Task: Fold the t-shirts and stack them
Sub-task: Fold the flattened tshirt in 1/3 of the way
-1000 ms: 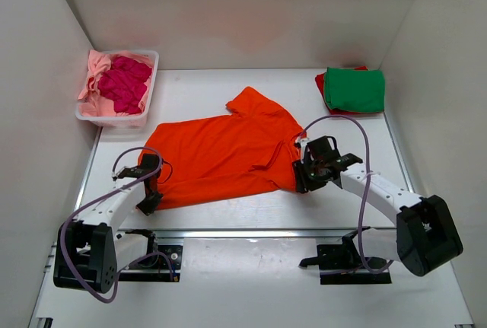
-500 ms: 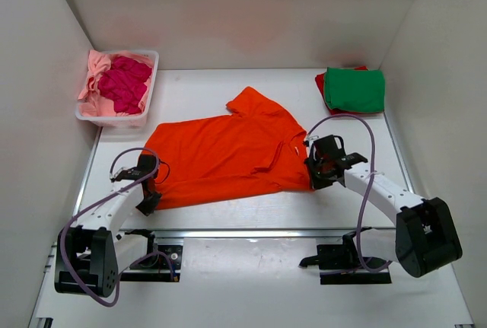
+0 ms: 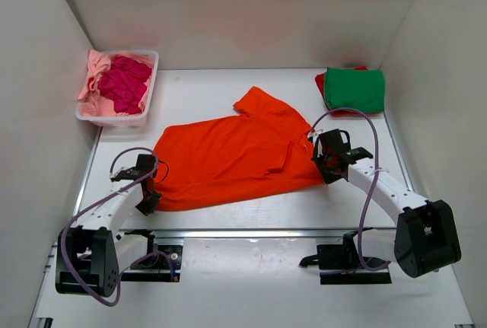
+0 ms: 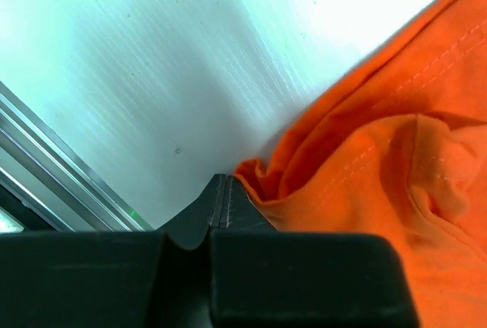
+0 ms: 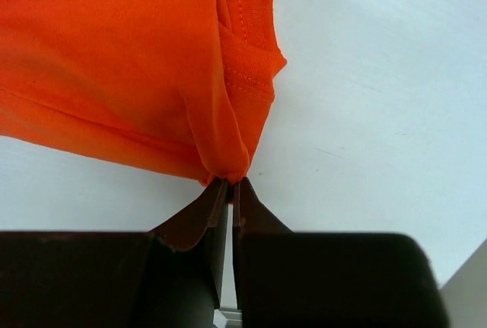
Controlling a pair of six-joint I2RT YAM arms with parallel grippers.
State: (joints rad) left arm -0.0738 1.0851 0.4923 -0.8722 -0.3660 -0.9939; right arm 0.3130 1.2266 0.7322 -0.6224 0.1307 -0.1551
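The bright orange soft cloth t-shirt [image 3: 228, 157] lies spread on the white worktop [image 3: 198, 88]. The left pincer [image 4: 221, 189] is clamped on a hem corner and the right pincer [image 5: 230, 185] on the opposite stitched edge. Light and limp, the shirt will likely sag between holds, so stitched edges suit gripping best.

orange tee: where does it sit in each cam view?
Top external: orange t-shirt spread out mid-table.
Left wrist: right half, bunched corner at the shut jaws' tips.
Right wrist: upper left, a fold pinched in the shut jaws.
Shared landmark: white table under it.
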